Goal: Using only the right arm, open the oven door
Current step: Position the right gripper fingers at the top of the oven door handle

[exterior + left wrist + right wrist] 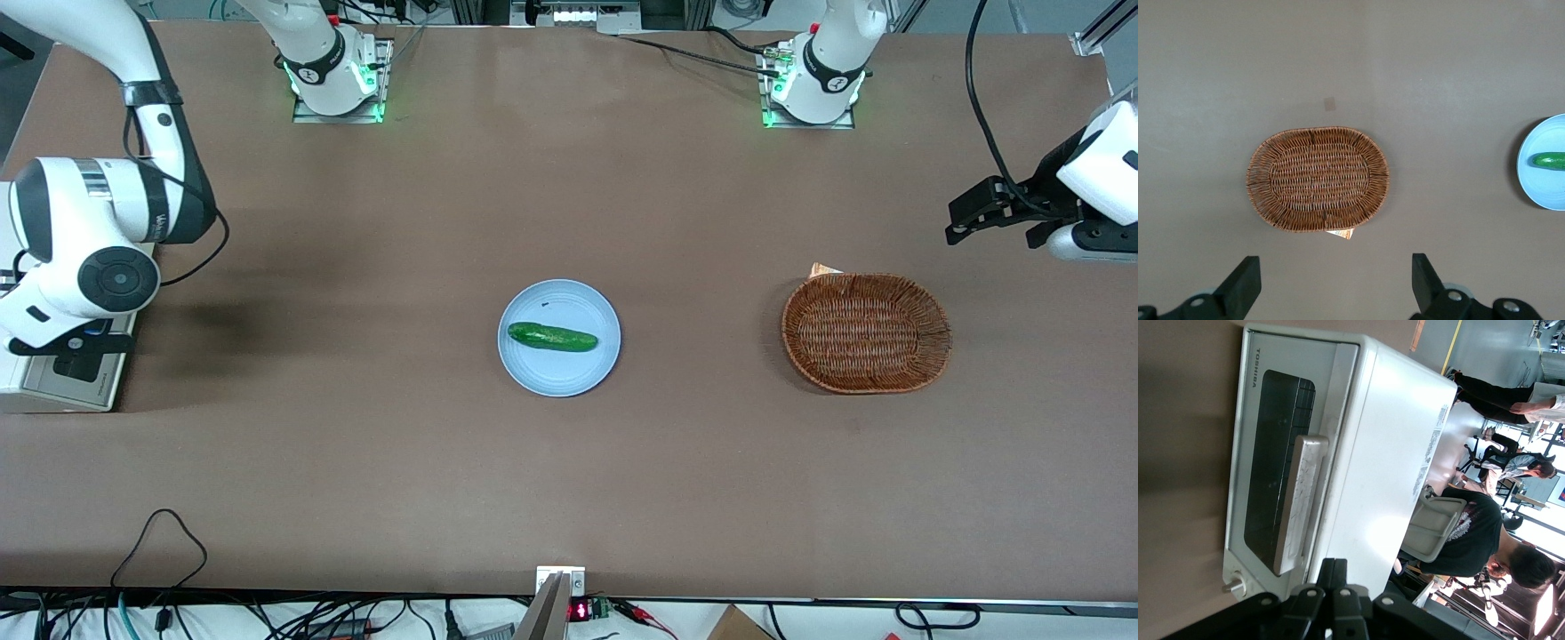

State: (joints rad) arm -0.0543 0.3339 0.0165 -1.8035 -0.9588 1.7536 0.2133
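The off-white toaster oven (1391,447) stands at the working arm's end of the table; in the front view only its lower part (55,388) shows under the right arm (84,240). The oven door (1258,520), a silver frame around dark glass, lies flush against the oven body. Its silver bar handle (1300,503) runs along the door's upper edge. My gripper (1336,565) hovers just over the oven's top front edge, close beside the handle. Its two black fingers are pressed together, shut on nothing.
A small metal knob (1233,587) sticks out of the oven front beside the door. Mid-table a light blue plate (533,373) holds a green cucumber (552,337). A wicker basket (866,332) sits toward the parked arm's end.
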